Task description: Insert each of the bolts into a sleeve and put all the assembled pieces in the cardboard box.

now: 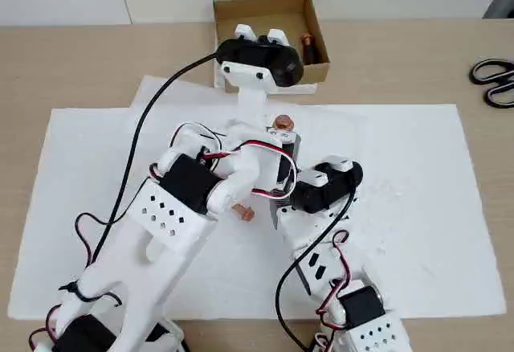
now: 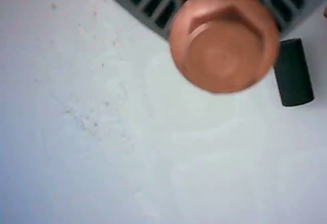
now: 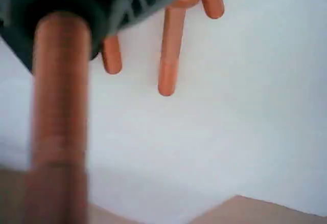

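Right claw (image 1: 287,145) points toward the upright bolt (image 1: 282,121).

Left arm (image 1: 161,223): rises from the near-left base, elbow bent, forearm extended away from the base. Left wrist (image 1: 257,61): held high and pitched downward. Right arm (image 1: 353,312): rises from the near-right base with a shorter reach, its wrist beside the left forearm. Right gripper (image 1: 287,139): grey ribbed jaws point away from the base and are closed on a black sleeve beneath the left wrist.
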Controlling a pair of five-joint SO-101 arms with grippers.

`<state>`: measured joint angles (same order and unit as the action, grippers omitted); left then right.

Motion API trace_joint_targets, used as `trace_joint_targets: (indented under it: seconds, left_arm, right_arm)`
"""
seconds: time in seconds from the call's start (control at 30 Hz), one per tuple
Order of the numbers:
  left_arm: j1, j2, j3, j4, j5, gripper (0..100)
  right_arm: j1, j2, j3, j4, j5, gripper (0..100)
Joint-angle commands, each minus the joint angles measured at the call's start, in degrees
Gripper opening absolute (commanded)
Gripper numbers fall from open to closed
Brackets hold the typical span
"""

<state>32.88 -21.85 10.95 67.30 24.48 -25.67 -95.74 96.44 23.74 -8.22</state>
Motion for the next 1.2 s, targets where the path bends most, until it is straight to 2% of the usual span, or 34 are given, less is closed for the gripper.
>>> trace_joint_targets:
  seconds: [0.0, 0.2, 0.33, 0.47, 1.17]
  left_arm:
    - [0.09, -2.55, -0.31, -1.41, -0.18, 1]
    - [0.09, -2.55, -0.22, -1.14, -0.62, 1]
    - [0.09, -2.46, -0.13, -1.05, -3.34, 1]
    - [0.09, -2.46, -0.13, -1.05, -3.43, 1]
    - [0.09, -2.46, -0.13, 4.31, -3.43, 1]
  right_arm:
    - [-0.40, -1.19, 0.44, -0.04, -0.53, 0.4]
    - [-0.48, -1.19, 0.44, -0.04, -0.53, 0.4]
    - [-1.45, -1.10, 0.44, -0.04, -0.44, 0.4]
    - [-3.21, -0.92, 0.44, -0.04, -0.44, 0.4]
    - [-3.03, -0.92, 0.44, -0.04, -0.44, 0.4]
